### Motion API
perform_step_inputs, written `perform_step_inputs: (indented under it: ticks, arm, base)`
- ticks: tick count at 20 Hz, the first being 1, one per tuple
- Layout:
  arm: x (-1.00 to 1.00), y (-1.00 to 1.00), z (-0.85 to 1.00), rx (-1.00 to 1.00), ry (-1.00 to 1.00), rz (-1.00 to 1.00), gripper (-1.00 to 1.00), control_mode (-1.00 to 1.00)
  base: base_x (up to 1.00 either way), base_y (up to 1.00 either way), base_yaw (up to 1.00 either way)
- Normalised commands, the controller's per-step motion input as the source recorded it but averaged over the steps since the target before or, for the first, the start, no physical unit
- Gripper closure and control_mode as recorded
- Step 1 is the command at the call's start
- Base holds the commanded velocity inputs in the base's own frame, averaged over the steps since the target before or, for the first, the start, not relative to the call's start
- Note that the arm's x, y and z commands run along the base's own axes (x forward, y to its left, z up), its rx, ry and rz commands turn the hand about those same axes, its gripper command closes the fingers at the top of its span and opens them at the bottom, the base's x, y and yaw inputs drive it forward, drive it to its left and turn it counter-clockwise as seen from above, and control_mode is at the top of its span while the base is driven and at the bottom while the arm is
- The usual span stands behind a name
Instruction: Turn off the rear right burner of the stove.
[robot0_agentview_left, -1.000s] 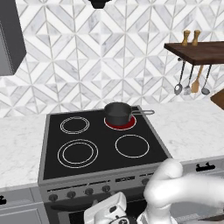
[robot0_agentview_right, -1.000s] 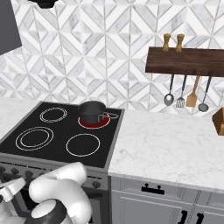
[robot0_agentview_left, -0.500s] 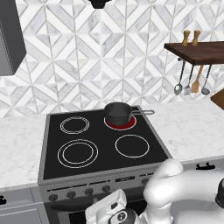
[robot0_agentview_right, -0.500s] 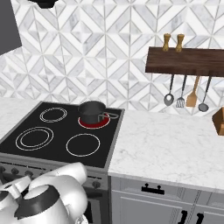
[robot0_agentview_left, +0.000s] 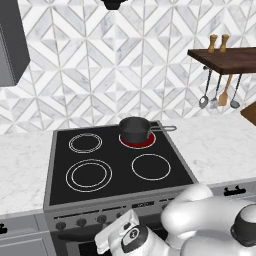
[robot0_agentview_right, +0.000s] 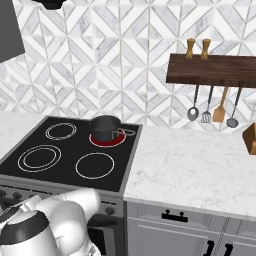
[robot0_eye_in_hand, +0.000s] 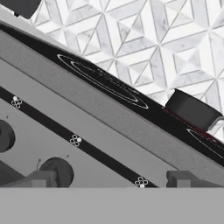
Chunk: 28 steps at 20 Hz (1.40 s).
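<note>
We see our two-finger pincer (robot0_eye_in_hand: 111, 179) hanging low before the front panel of the grey steel stove with black glass cooktop (robot0_agentview_left: 119, 197), its dark fingertips (robot0_eye_in_hand: 41, 178) spread well apart, released, gripping nothing. A round dark knob (robot0_eye_in_hand: 57, 170) sits just beyond the fingertip. Far past the pincer, the small red-glowing rear right burner (robot0_agentview_left: 136, 142) lies beneath a dark saucepan (robot0_agentview_left: 135, 129).
</note>
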Motion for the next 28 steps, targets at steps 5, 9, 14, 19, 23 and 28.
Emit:
perform_step_inputs:
  ticks: [5, 9, 14, 19, 23, 28]
  arm:
    - [0.00, 0.37, -0.44, 0.00, -0.02, 0.00, -1.00, -1.00]
    - [0.00, 0.19, -0.22, 0.02, -0.04, 0.00, -1.00, -1.00]
    - [0.17, 0.07, -0.08, 0.00, -0.03, 0.00, -1.00, -1.00]
    - [0.27, 0.03, -0.10, 0.00, -0.01, 0.00, -1.00, -1.00]
    - [0.21, 0.00, -0.11, 0.00, -0.03, 0.00, -1.00, -1.00]
    - [0.12, 0.00, -0.22, -0.02, -0.01, 0.00, -1.00, -1.00]
  base:
    - [0.00, 0.00, 0.00]
    - [0.00, 0.00, 0.00]
    - [0.00, 0.00, 0.00]
    - [0.00, 0.00, 0.00]
    - [0.00, 0.00, 0.00]
    - [0.00, 0.00, 0.00]
